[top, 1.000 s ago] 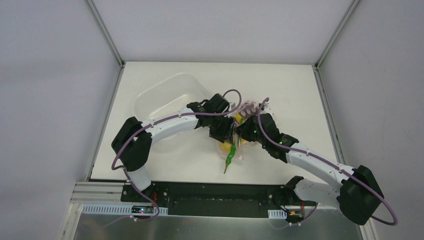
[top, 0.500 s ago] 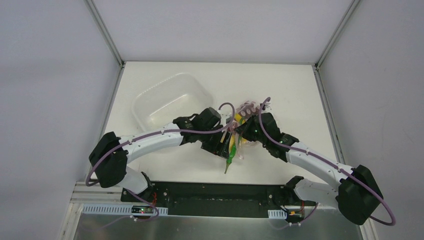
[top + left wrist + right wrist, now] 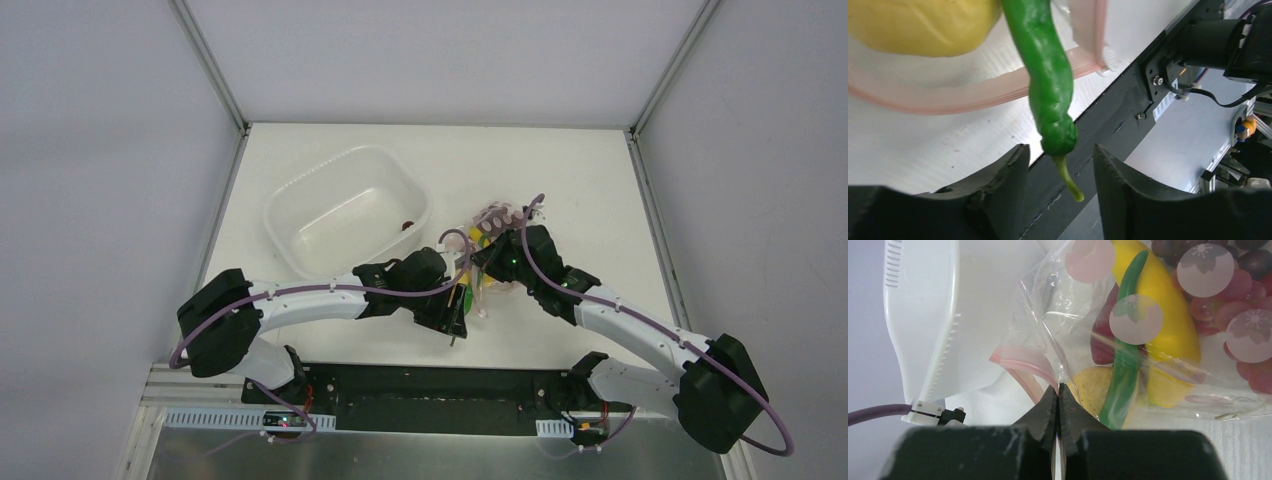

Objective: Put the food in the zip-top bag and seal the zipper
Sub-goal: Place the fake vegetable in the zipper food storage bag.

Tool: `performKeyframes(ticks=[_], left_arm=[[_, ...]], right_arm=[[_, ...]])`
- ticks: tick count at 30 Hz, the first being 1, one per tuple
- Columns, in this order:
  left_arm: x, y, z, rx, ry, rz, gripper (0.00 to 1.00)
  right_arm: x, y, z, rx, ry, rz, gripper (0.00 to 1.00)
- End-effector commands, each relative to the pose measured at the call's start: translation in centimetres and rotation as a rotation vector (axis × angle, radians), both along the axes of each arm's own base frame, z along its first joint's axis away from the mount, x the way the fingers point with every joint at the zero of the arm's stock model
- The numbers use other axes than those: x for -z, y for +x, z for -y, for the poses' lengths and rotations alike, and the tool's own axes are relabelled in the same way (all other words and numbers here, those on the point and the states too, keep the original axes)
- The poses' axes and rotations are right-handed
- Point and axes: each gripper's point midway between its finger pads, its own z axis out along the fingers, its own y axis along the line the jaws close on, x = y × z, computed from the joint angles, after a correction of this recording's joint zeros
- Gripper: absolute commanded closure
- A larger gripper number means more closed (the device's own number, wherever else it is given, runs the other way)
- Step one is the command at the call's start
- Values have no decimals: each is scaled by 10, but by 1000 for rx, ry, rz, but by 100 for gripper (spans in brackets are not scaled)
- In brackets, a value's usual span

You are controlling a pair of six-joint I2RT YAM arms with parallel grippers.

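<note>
One green chili (image 3: 1048, 90) lies half out of the zip-top bag (image 3: 1058, 330), its stem end poking past the pink zipper (image 3: 973, 97) and its tip tucked in beside the banana (image 3: 1158, 315), the grape bunch (image 3: 1243, 295) and the round yellow fruit (image 3: 923, 25). The bag sits mid-table (image 3: 580, 180), between the two arms. The left gripper (image 3: 1060, 152) has its jaws apart, flanking the chili's stem. The right gripper (image 3: 1058, 390) has its fingers pressed together at the bag's mouth edge, just beside the zipper; whether film is pinched, can't tell. A white tub (image 3: 300, 200) sits left of the bag.
</note>
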Motion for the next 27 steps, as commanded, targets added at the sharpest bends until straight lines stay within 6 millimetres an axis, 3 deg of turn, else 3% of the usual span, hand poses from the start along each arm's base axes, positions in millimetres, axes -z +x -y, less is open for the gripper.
performKeyframes(ticks=[1,5,11,18,23,27], left_arm=[[-10,8,20,-37,-91,27,58],[-10,6,23,-23,-102,20,78],[-10,6,20,-19,-76,24,99],[-21,6,10,61,5,72,100],[-41,4,2,230,76,131,100],[-50,2,-1,328,97,139,100]], right_arm=[[-19,5,-3,8,56,42,100],[-20,4,-3,10,58,44,100],[-24,5,0,19,65,58,100],[-37,-2,2,-4,91,98,100],[-54,-22,-4,-141,122,180,100],[-69,-35,4,-166,148,248,100]])
